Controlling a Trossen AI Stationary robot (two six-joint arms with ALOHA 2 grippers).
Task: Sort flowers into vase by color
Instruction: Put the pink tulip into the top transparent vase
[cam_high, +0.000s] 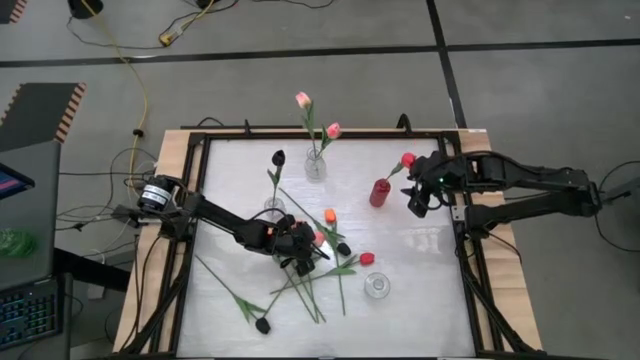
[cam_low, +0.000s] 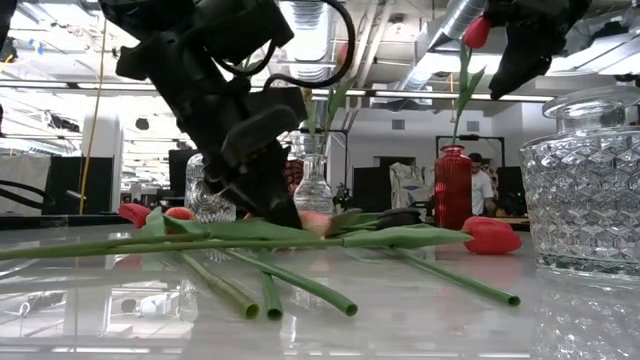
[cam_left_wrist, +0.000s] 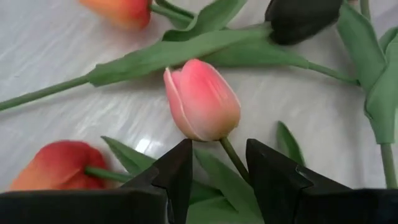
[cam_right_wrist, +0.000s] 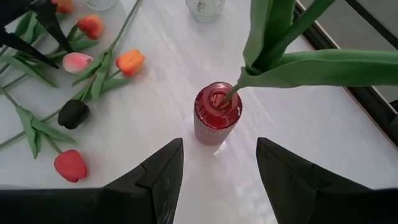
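Reaching into the heap of loose tulips near the middle of the tabletop (cam_high: 420, 300), the left gripper (cam_left_wrist: 217, 165) sits low with its fingers spread to either side of the thin stem of a pink tulip (cam_left_wrist: 202, 99) — straddling it just behind the head, not yet pinching. That spot looks chosen because the stem is the only part narrow and firm enough to grip, and taking it close to the head should keep the flower from swinging when raised. An orange tulip (cam_left_wrist: 124, 9), a black tulip (cam_left_wrist: 301, 18) and a red tulip (cam_left_wrist: 53, 165) lie close around it, their leaves and stems crossing, so a clean lift will likely need the neighbours left undisturbed.

The sorting is partly done, judging by the vases: a clear vase (cam_high: 315, 165) at the far side holds two pink heads, which is probably where this flower belongs; a second clear vase (cam_high: 275, 205) holds one black tulip; the red vase (cam_right_wrist: 216, 112) carries a single red one, its stem leaning out of the narrow neck toward the right arm. A further clear vase (cam_high: 377, 286) near the front stands empty, perhaps for orange.

The right gripper (cam_right_wrist: 217, 168) hovers above and just beside the red vase, fingers apart and holding nothing. Another black tulip (cam_high: 262, 324) lies by itself at the near edge
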